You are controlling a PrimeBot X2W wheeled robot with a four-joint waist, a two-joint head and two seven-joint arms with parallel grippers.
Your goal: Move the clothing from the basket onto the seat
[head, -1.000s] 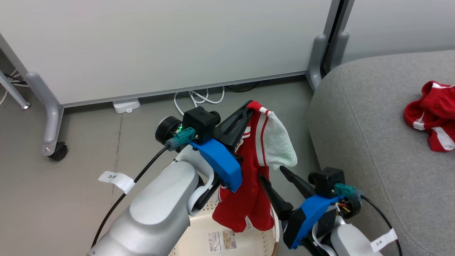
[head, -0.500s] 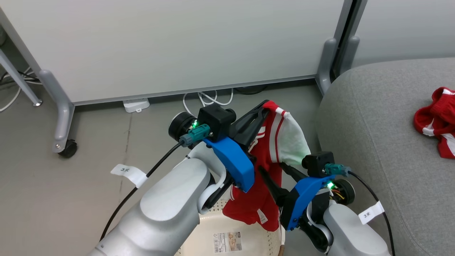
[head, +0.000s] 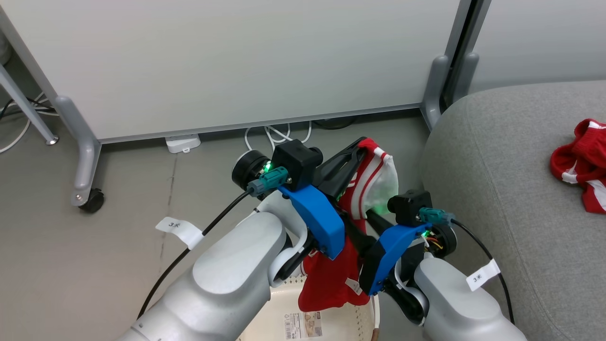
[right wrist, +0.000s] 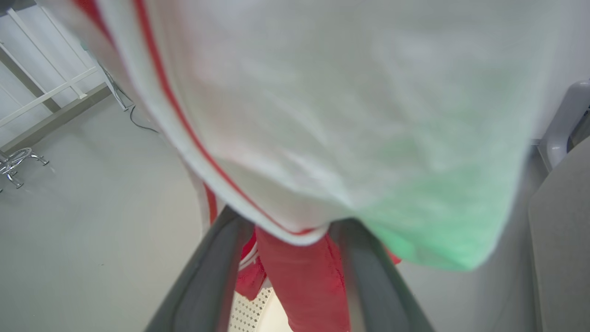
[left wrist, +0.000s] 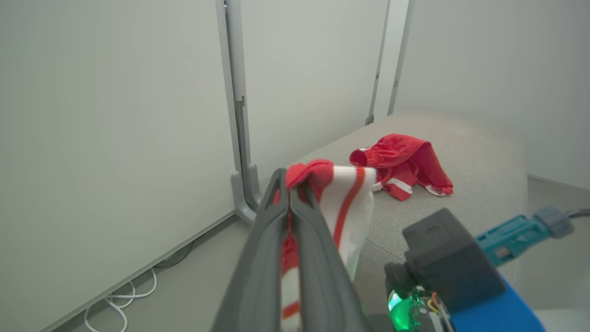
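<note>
At the far left, a grey partition leg [head: 81,151] with a small black wheel [head: 93,201] is seen on the floor [head: 71,270]. White cables [head: 277,135] are seen under the partition.

Next, the left gripper [head: 360,146] is held up over the basket [head: 352,316]. Its two dark fingers are pressed tight together on the top edge of the red and white garment [head: 371,173]. The garment is hung down from that pinch, and its red bottom end is seen over the inside of the basket. In the left wrist view, the cloth [left wrist: 345,203] is seen folded over the tip of the left gripper [left wrist: 283,180].

Just to the right, the right gripper [head: 364,229] is raised close beside the hanging cloth. In the right wrist view, its fingers are spread apart [right wrist: 290,222], and a red strip of the garment [right wrist: 304,276] is seen between them. The tips are covered by blurry white cloth, so it cannot be told if the cloth is touched.

At the far right, the big grey seat [head: 497,166] is found. A red garment [head: 580,166] with white stripes is laid on it, well apart from the basket.
</note>
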